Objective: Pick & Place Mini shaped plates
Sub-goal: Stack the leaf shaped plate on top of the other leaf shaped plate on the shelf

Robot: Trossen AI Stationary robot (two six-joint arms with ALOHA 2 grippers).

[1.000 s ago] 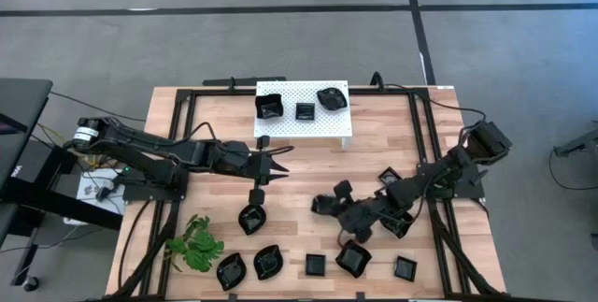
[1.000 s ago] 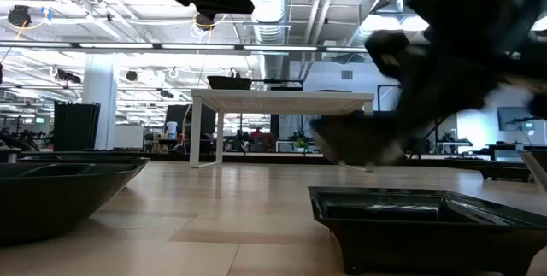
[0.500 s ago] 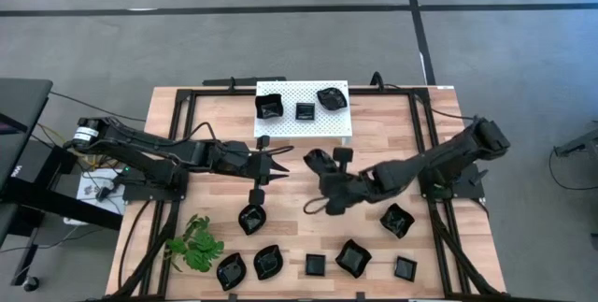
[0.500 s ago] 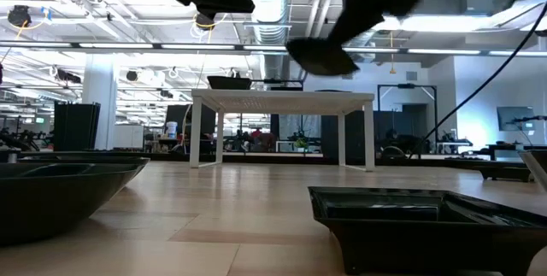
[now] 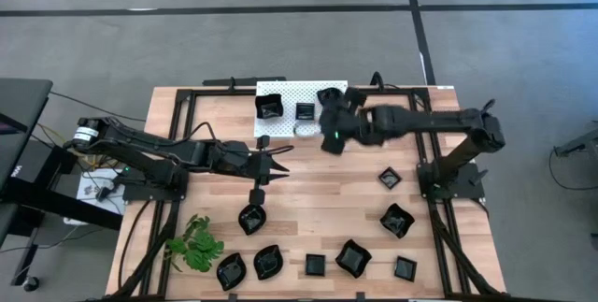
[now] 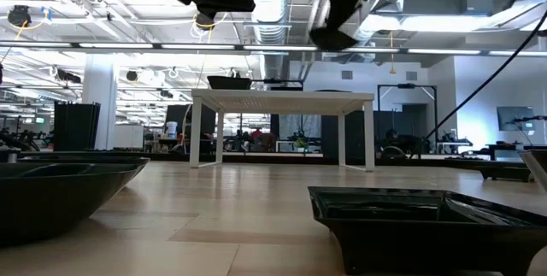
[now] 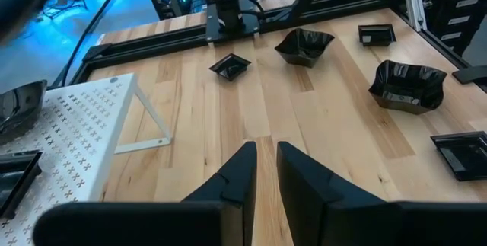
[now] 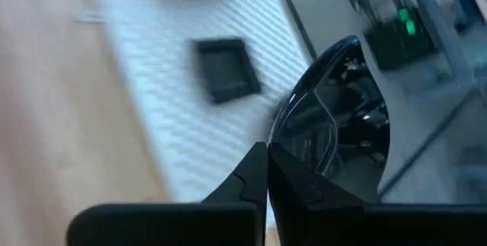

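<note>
My right gripper [image 8: 266,171] pinched a plate [image 8: 335,128] by its rim over the platform [image 5: 285,126]; that thin hold could slip

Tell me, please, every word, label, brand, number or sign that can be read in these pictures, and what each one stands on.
None can be read.
Mini shaped plates: plain glossy black, no marking.
White perforated platform: only holes, no print.
Table: bare wood.
Screens in the room behind, low view: too small and blurred to read.
Right gripper, shut on a plate: no lettering shows.
</note>
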